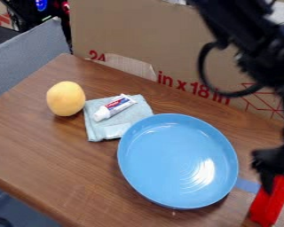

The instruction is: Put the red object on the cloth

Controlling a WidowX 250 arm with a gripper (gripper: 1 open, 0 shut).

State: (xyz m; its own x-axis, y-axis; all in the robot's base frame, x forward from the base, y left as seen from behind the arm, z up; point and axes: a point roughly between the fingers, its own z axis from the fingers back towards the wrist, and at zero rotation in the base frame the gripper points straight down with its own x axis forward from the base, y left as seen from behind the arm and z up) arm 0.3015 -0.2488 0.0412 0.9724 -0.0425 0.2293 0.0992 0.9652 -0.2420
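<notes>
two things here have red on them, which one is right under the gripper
The red bar at the table's right edge, directly below the open gripper. The toothpaste tube has only a red label and lies on the cloth.

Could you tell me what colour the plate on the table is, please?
The plate is light blue, shown clearly in the camera view.

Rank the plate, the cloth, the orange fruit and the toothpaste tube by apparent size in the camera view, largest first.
1. blue plate
2. cloth, partly covered by the tube
3. orange fruit, close to the cloth in apparent size, so this pair is uncertain
4. toothpaste tube
</notes>
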